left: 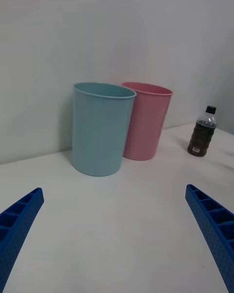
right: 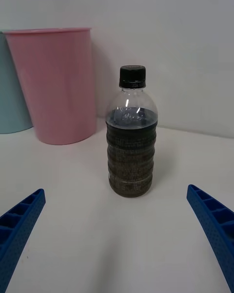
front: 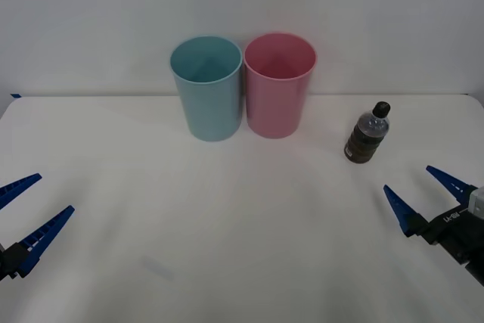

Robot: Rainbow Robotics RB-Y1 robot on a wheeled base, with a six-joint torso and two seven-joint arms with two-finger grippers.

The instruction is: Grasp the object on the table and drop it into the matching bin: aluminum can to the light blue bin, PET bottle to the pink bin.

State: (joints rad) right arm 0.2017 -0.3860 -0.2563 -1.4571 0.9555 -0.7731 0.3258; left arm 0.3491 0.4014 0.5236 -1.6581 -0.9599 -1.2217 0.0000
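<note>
Nearest, the left gripper (front: 26, 221) hovers well above the table's (front: 227, 247) left edge, fingers spread, holding nothing. The right gripper (front: 423, 194) sits low at the right edge, likewise spread and empty. Beyond it the bottle (front: 367, 133) stands upright on the table, with bare tabletop between them. Farther back, the pink bin (front: 279, 85) and light blue bin (front: 206, 87) stand side by side, left of the bottle.
</note>
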